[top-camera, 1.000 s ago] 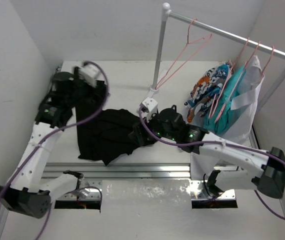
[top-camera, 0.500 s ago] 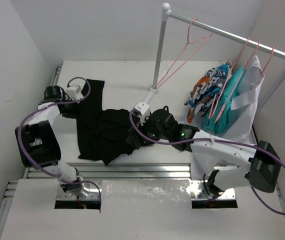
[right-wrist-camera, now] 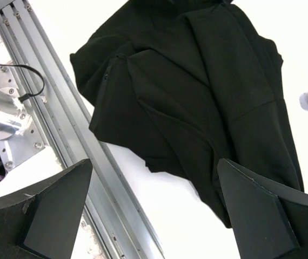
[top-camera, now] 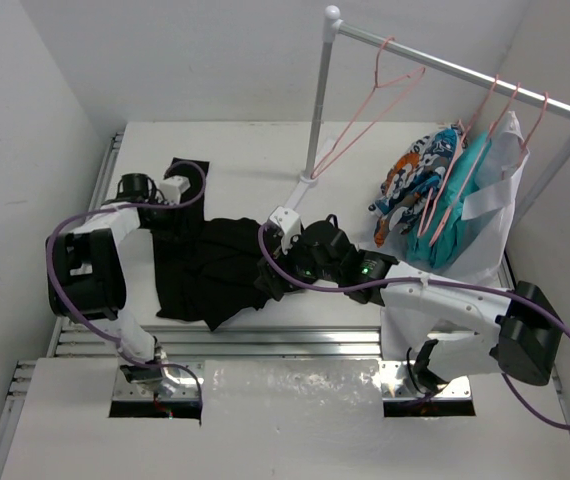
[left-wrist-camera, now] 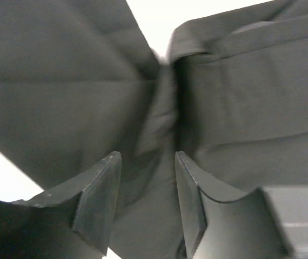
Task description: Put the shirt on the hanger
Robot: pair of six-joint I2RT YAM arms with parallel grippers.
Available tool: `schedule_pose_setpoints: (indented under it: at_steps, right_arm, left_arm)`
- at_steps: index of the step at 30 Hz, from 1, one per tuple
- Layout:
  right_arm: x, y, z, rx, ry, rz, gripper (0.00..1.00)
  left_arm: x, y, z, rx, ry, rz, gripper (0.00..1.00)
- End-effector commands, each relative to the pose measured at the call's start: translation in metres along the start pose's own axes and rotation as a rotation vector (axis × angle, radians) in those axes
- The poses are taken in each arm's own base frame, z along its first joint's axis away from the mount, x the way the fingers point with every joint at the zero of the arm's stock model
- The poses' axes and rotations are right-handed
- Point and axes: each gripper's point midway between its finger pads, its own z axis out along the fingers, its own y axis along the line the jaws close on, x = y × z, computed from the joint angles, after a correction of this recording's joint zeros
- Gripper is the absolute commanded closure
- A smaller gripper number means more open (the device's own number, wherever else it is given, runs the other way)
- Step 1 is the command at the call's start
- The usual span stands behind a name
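Observation:
The black shirt [top-camera: 215, 265] lies crumpled on the white table, one part stretching toward the back left. My left gripper [top-camera: 187, 206] is low on that back-left part. In the left wrist view its jaws [left-wrist-camera: 146, 155] stand partly closed with a gap, astride a raised fold of the shirt [left-wrist-camera: 162, 108]. My right gripper [top-camera: 269, 276] hovers over the shirt's right side. The right wrist view shows it [right-wrist-camera: 159, 210] wide open and holding nothing, above the shirt's hem [right-wrist-camera: 197, 97]. The bare pink hanger [top-camera: 375, 100] hangs from the rail, far from both grippers.
The white clothes rack's pole [top-camera: 317, 100] stands behind the shirt. Patterned, teal and white garments [top-camera: 440, 200] hang on other pink hangers at the right. An aluminium rail [top-camera: 265, 340] runs along the table's near edge. A wall rises close on the left.
The left arm swung down from a raised pose onto the shirt's back-left part, and its jaws narrowed. The right arm lowered slightly, jaws still wide.

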Motion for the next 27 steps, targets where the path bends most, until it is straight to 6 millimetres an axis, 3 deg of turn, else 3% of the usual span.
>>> schedule_pose_setpoints:
  at_steps: [1,4,7,11,12,13,15,19,20,23,24,26,27]
  right_arm:
    - [-0.018,-0.002,-0.007,0.015,-0.065,-0.019,0.01]
    - [-0.018,-0.003,-0.009,0.021,-0.071,-0.021,0.01]
    - [-0.02,-0.003,-0.009,0.019,-0.076,-0.027,0.01]
    - [-0.019,-0.002,-0.009,0.015,-0.072,-0.028,0.01]
    - [-0.02,-0.002,-0.009,0.017,-0.074,-0.027,0.01]
    - [-0.018,-0.003,-0.009,0.019,-0.07,-0.027,0.01]
    - [-0.019,-0.003,-0.011,0.024,-0.073,-0.027,0.01]
    - [-0.022,-0.006,-0.016,0.038,-0.092,-0.027,0.01]
    - [-0.021,-0.005,-0.016,0.038,-0.093,-0.026,0.01]
    - [-0.024,-0.005,-0.022,0.038,-0.109,-0.024,0.01]
    - [-0.025,-0.004,-0.024,0.039,-0.114,-0.023,0.01]
    - [-0.027,-0.004,-0.026,0.039,-0.126,-0.02,0.01]
    - [-0.027,-0.004,-0.026,0.038,-0.134,-0.018,0.01]
  left_arm:
    - [0.0,-0.014,0.012,0.029,0.029,0.027,0.58]
    - [0.006,-0.007,0.015,-0.011,0.065,0.009,0.57]
    - [-0.002,0.004,0.009,-0.083,0.034,0.029,0.56]
    - [-0.014,-0.003,-0.001,-0.072,-0.007,0.062,0.56]
    - [-0.012,-0.006,-0.002,-0.064,-0.003,0.063,0.61]
    - [-0.011,-0.01,-0.001,-0.054,0.004,0.072,0.78]
    - [-0.002,-0.014,0.002,-0.042,0.032,0.067,0.98]
    - [0.004,-0.024,0.002,0.008,0.034,0.073,1.0]
    - [0.0,-0.025,0.0,0.008,0.015,0.073,1.0]
    - [-0.038,-0.037,-0.031,0.002,-0.13,0.105,1.0]
    - [-0.063,-0.051,-0.057,0.013,-0.23,0.14,1.0]
    - [-0.086,-0.073,-0.081,0.039,-0.319,0.191,1.0]
    - [-0.102,-0.101,-0.097,0.067,-0.371,0.242,1.0]
